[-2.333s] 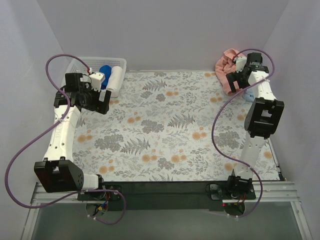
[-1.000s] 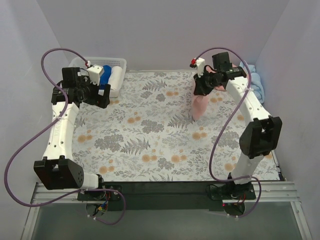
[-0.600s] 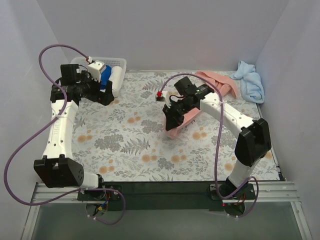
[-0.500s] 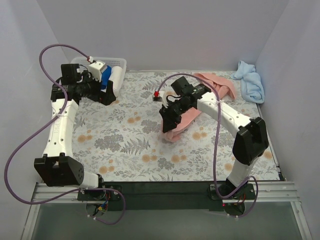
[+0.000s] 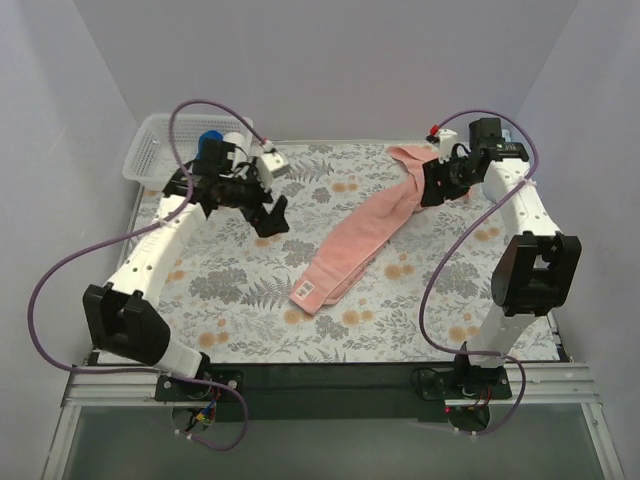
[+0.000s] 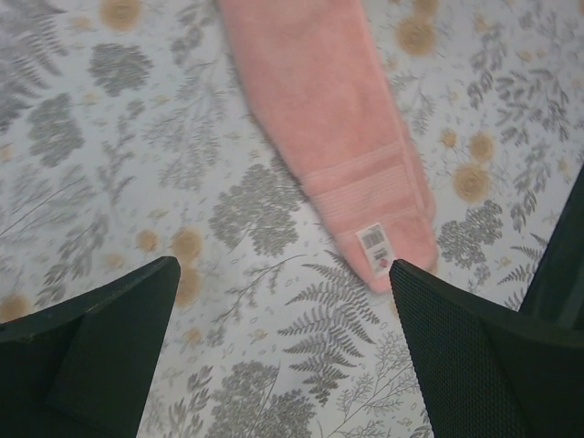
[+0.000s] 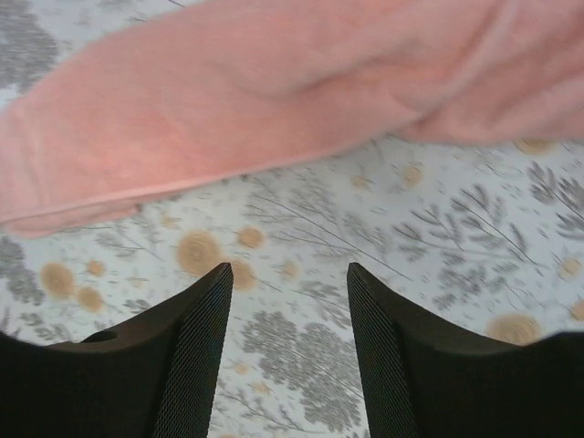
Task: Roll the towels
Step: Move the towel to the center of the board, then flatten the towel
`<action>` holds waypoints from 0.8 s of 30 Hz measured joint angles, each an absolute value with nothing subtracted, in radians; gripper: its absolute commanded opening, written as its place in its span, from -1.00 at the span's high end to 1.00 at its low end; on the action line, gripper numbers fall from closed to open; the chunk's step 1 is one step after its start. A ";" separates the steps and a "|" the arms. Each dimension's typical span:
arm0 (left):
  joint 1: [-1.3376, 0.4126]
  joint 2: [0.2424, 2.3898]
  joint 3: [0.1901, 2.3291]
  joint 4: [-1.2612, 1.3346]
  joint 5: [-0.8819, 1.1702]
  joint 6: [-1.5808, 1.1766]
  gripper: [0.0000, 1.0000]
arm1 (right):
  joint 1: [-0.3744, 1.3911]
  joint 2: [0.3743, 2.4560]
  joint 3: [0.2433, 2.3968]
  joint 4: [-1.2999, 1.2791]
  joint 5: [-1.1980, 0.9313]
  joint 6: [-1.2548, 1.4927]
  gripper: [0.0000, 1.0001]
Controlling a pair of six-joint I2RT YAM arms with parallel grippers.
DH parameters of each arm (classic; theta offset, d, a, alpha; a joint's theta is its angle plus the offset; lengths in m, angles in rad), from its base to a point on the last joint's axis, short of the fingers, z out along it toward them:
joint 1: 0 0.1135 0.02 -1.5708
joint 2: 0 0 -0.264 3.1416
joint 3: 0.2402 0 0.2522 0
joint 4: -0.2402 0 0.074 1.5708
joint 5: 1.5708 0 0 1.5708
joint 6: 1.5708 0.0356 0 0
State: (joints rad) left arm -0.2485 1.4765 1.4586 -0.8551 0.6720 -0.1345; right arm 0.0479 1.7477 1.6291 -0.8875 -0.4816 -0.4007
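The salmon-pink towel (image 5: 365, 225) lies flat on the floral-printed counter (image 5: 250, 290). In the top view it makes a long, narrow strip running diagonally from the upper right of the counter down toward the centre. Its upper-right end is bunched and folded over on itself. The rest narrows into a smooth band with soft, slightly rolled-in long edges.

The lower-left end is squared off, with a woven stripe across it. A small white tag (image 5: 307, 290) with a printed barcode sits near that corner. In the left wrist view the towel (image 6: 319, 119) comes down from the top centre of the frame and ends right of centre, with the tag (image 6: 374, 242) facing up. In the right wrist view the towel (image 7: 274, 100) fills the upper part of the frame as a thick, fuzzy fold.

The left hand (image 5: 272, 215) hangs over the counter left of the towel's middle. Its fingers are spread wide and grasp nothing (image 6: 283, 274). The right hand (image 5: 432, 188) is beside the towel's bunched end with its fingers apart, and only counter shows between them (image 7: 287, 274).

A white mesh basket (image 5: 145, 150) stands at the upper left. A dark blue roll (image 5: 210, 148) and a white roll (image 5: 237, 140) sit by its right end, partly behind the left arm.
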 measured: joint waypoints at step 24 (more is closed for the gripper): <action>-0.971 1.883 1.243 -0.553 0.153 0.044 -0.78 | -0.050 2.325 2.040 -0.855 -0.199 -0.294 0.03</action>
